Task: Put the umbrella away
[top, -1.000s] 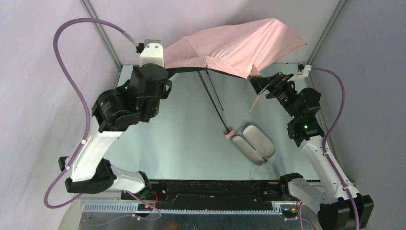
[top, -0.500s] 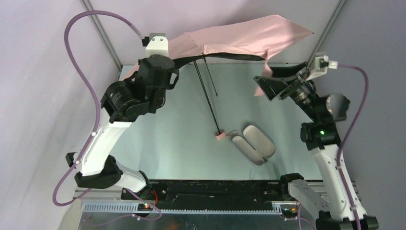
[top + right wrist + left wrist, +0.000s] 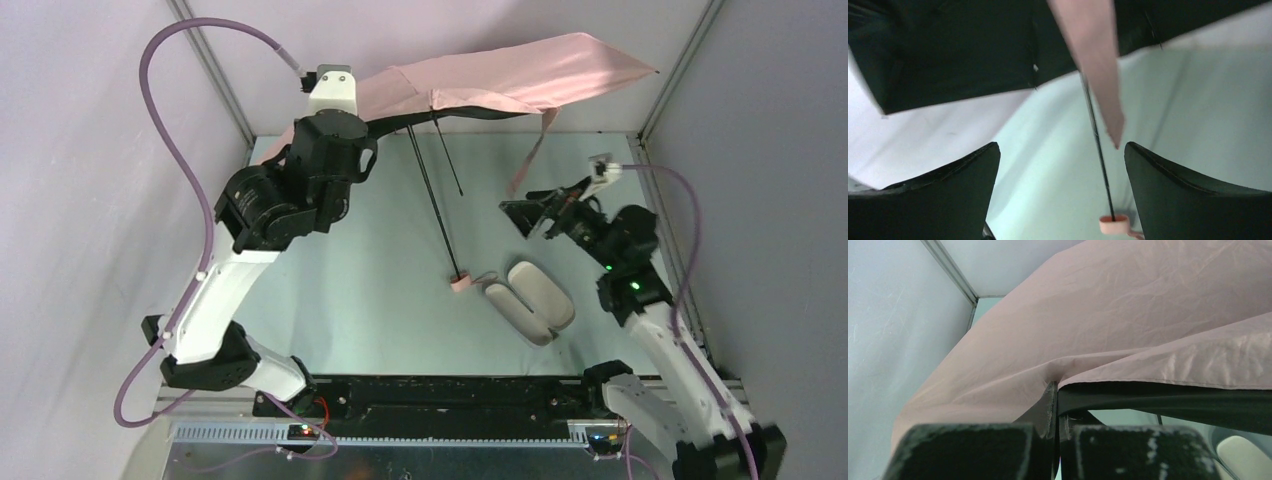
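Holds the umbrella open and aloft across the upper middle of the top view, pink side up, black underside down. Clamps the canopy hem between the left fingers, pressed shut with fabric and a dark rib end pinched in the seam.

Hangs the right fingers wide apart and empty at centre right of the top view, below the canopy's right half. Shows, in the right wrist view, a pink closure strap dangling into the gap between them, apart from both.

Runs the dark shaft from the hub at top centre steeply down and slightly right to the pink handle, on or just above the counter; cannot tell which. Puts that low end at frame centre, just left of the grey-beige case.

Places the handle down-left of the right fingers, nearer to them than to the left ones, busy up at the hem. Likely calls for the right arm to drop toward the shaft and close across it, not along it. Risks snagging the strap on the way.
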